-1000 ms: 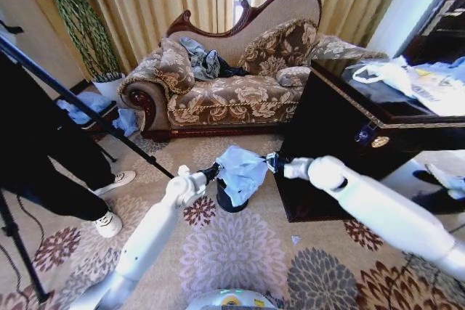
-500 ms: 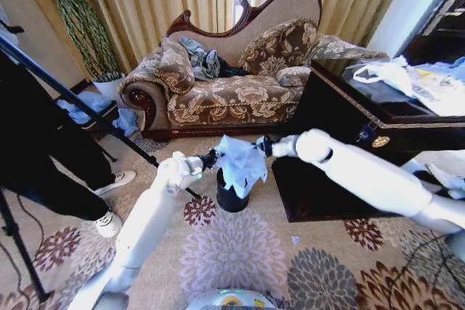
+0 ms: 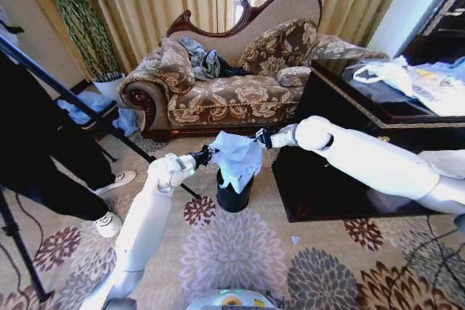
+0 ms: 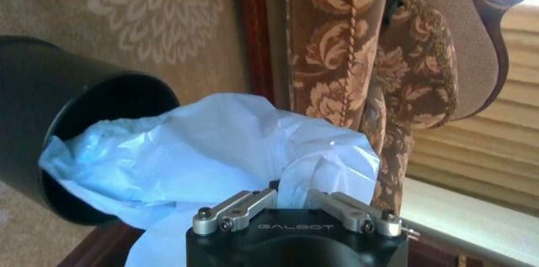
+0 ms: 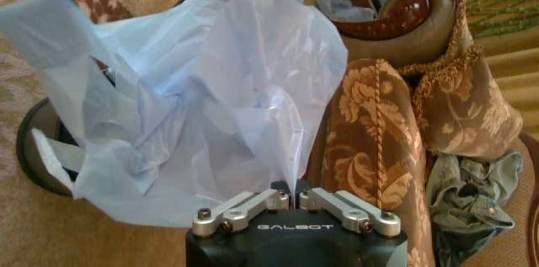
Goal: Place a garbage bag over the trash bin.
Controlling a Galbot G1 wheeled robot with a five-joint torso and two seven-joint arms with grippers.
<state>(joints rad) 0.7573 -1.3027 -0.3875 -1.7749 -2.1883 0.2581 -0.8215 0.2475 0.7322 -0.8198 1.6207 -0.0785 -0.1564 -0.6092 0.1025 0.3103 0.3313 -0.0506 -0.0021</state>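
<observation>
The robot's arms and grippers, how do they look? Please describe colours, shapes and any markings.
Both arms are glossy white, with rounded tubular links and bulbous joints. Each narrows to a black wrist section. The left gripper and the right gripper look alike: a black body with "GALBOT" in pale letters, and silver metal finger linkages fixed with small screws. No loose cables show.

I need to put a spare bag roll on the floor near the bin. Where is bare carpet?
Bare carpet lies in front of the trash bin, between the two arms, toward the robot's base. Crowded: above the bin, where the left gripper and right gripper hold the garbage bag; the dark cabinet sits right.
</observation>
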